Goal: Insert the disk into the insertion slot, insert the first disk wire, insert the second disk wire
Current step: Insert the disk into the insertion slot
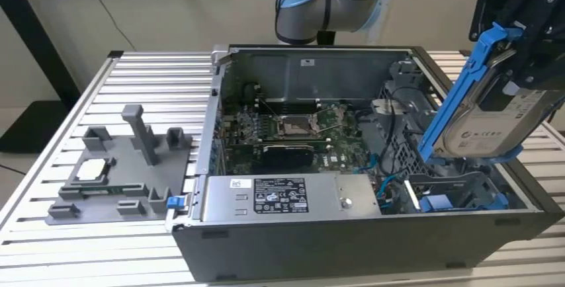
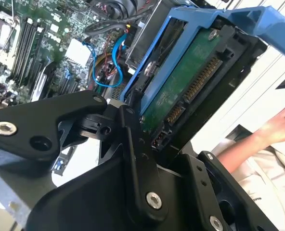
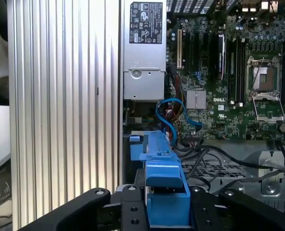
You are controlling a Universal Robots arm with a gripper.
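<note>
My gripper (image 1: 522, 62) is shut on the disk (image 1: 490, 125), a silver-grey drive with a white label in a bright blue carrier frame (image 1: 459, 88). The disk hangs steeply tilted above the front corner of the open computer case at the exterior view's right. Its low end is just over the insertion slot (image 1: 459, 198), a dark grey bay with blue tabs. In the second wrist view the black fingers (image 2: 133, 144) clamp the disk's green circuit-board side (image 2: 181, 91). In the first wrist view the blue carrier (image 3: 165, 192) sits between the jaws. Thin blue wires (image 3: 169, 115) lie loose in the case near the bay.
A long silver power supply box (image 1: 282, 198) lies along the case's front. The motherboard with its square processor socket (image 1: 296, 125) fills the case floor. A grey fixture (image 1: 124, 174) stands on the slatted table at the exterior view's left. A person's hand (image 2: 277, 125) is beside the rig.
</note>
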